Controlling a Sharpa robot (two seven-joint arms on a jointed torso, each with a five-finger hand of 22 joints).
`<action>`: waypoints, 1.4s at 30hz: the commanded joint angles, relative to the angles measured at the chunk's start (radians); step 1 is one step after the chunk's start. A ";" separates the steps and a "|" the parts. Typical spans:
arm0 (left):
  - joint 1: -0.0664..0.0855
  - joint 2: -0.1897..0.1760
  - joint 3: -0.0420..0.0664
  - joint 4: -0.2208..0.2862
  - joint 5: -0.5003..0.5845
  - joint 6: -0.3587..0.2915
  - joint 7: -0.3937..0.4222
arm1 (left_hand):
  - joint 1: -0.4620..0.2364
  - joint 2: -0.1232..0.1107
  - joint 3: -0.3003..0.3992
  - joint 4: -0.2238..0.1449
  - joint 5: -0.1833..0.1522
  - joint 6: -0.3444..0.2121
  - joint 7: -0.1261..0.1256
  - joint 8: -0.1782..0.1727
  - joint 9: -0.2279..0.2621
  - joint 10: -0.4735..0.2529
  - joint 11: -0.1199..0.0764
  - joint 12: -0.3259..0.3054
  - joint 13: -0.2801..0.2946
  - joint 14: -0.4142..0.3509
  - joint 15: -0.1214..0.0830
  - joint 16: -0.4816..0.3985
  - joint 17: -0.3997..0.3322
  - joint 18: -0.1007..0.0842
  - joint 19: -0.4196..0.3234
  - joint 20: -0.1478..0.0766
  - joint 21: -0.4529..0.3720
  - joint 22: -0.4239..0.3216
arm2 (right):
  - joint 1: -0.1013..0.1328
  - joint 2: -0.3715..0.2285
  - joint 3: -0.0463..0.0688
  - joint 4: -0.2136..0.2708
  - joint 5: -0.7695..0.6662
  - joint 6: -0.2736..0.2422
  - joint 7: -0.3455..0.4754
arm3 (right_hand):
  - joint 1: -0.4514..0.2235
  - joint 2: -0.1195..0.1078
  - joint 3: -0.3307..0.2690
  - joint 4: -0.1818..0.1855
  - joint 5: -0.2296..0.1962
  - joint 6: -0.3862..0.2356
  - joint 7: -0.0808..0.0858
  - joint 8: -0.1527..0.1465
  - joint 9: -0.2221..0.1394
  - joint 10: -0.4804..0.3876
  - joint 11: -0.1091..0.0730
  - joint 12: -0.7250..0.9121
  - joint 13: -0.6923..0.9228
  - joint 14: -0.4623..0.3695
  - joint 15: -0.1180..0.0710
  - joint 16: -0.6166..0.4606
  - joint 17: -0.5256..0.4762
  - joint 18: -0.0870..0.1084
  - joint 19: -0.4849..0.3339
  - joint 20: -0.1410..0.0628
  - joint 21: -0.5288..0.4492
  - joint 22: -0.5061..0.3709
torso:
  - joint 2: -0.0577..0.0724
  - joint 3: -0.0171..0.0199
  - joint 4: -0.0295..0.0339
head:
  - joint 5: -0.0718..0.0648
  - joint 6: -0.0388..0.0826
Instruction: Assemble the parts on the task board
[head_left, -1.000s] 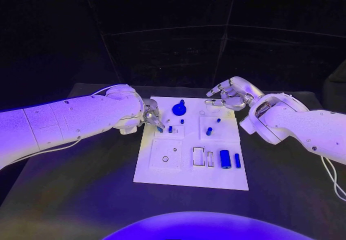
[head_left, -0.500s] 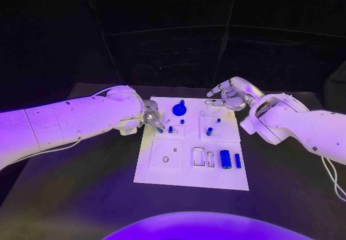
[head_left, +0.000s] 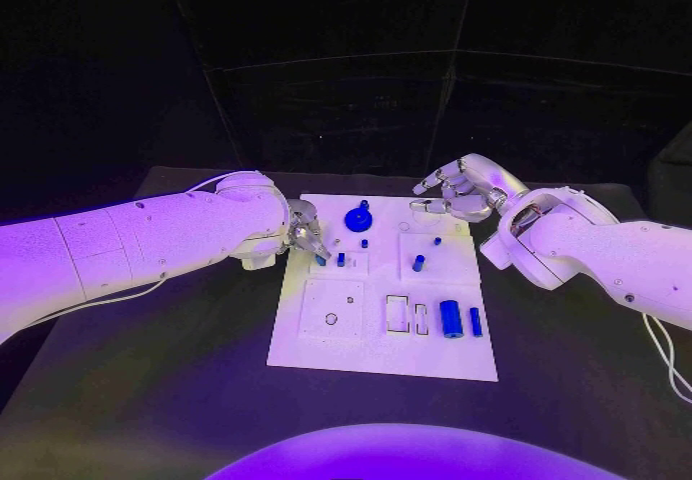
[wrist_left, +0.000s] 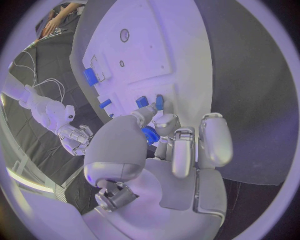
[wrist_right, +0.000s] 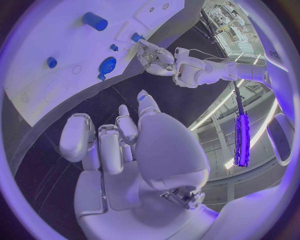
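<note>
The white task board (head_left: 382, 350) lies mid-table. My left hand (head_left: 299, 234) is at the board's left edge, its thumb and a finger pinching a small blue peg (head_left: 320, 258) (wrist_left: 159, 102) that stands on the board. A second small peg (head_left: 340, 258) (wrist_left: 142, 101) stands right beside it. A blue round knob (head_left: 358, 218) (wrist_right: 106, 65) sits at the far end, and a slanted blue peg (head_left: 418, 263) in the middle. A thick blue cylinder (head_left: 451, 318) and a slim blue one (head_left: 475, 320) lie near the right edge. My right hand (head_left: 462, 190) hovers over the far right corner, fingers apart and holding nothing.
The board has a square inset with a small hole (head_left: 332, 318) near its left side. Two narrow rectangular slots (head_left: 397, 312) are beside the cylinders. Both forearms flank the board. Black table (head_left: 173, 400) surrounds it, and the near half is bare.
</note>
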 joint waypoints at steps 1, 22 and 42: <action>-0.002 0.004 -0.002 -0.008 0.002 0.017 -0.010 | -0.029 -0.010 -0.020 0.013 0.004 0.010 -0.002 0.005 0.001 0.010 -0.001 0.008 0.003 0.106 -0.004 0.003 0.263 0.000 0.007 -0.002 0.000 0.002 | 0.002 0.001 0.001 0.002 0.002 0.004 0.008 | 0.000 0.008 -0.005 -0.001 -0.003 -0.008 0.001 0.006 -0.002 -0.005 0.002 -0.002 -0.001 0.056 -0.005 -0.006 0.051 0.012 -0.007 0.000 -0.004 -0.001 | 0.000 -0.0001 0.0001 | -0.002 -0.001; -0.002 0.005 -0.002 -0.021 0.003 -0.008 -0.014 | -0.102 -0.048 -0.165 0.066 0.004 0.036 -0.010 0.027 0.012 0.017 -0.008 0.018 0.012 0.106 -0.011 0.003 0.263 -0.002 0.013 -0.008 0.006 0.014 | 0.002 0.003 0.001 -0.002 0.002 0.007 0.007 | 0.001 0.010 -0.006 -0.001 -0.004 -0.009 0.001 0.007 -0.002 -0.007 0.002 -0.006 -0.005 0.056 -0.005 -0.007 0.049 0.013 -0.008 0.000 -0.006 -0.003 | 0.000 0.0000 0.0003 | -0.004 -0.003; -0.003 -0.033 -0.002 0.004 0.101 -0.264 0.141 | -0.102 -0.045 -0.356 0.136 0.005 -0.016 0.003 0.007 0.005 -0.032 0.002 -0.035 -0.066 0.102 -0.007 -0.003 0.251 0.014 -0.018 -0.006 -0.057 -0.061 | 0.002 0.004 0.001 -0.006 0.002 0.010 0.003 | -0.002 0.011 -0.007 0.001 -0.005 -0.010 0.001 0.007 -0.002 -0.007 0.002 -0.005 -0.005 0.056 -0.005 -0.008 0.048 0.013 -0.009 0.000 -0.006 -0.004 | -0.001 -0.0001 0.0013 | -0.010 0.000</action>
